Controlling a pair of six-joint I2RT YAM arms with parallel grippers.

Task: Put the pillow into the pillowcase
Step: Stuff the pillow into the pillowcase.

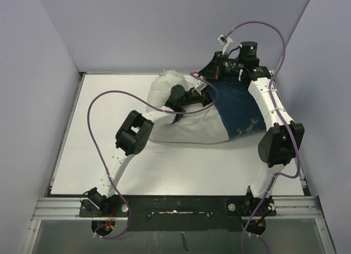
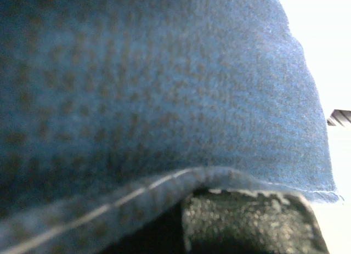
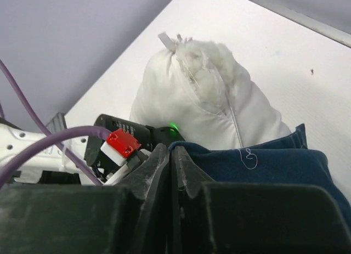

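The white pillow (image 1: 175, 114) lies across the middle of the table, its puckered end at the far left (image 3: 189, 51). The navy pillowcase (image 1: 241, 108) covers the pillow's right part. My left gripper (image 1: 206, 96) is at the pillowcase's open edge. In the left wrist view blue cloth (image 2: 164, 84) fills the frame and its hem drapes over one finger (image 2: 247, 221) at the gripper (image 2: 184, 198). My right gripper (image 1: 219, 66) is at the far edge. In the right wrist view it (image 3: 172, 151) is shut on the pillowcase's hem (image 3: 274, 166), with the pillow (image 3: 203, 95) behind.
Purple cables loop over the table from both arms (image 1: 109, 100). Grey walls (image 1: 164, 29) close in the table at the back and sides. The left arm's wrist with a red connector (image 3: 122, 142) sits just left of my right fingers.
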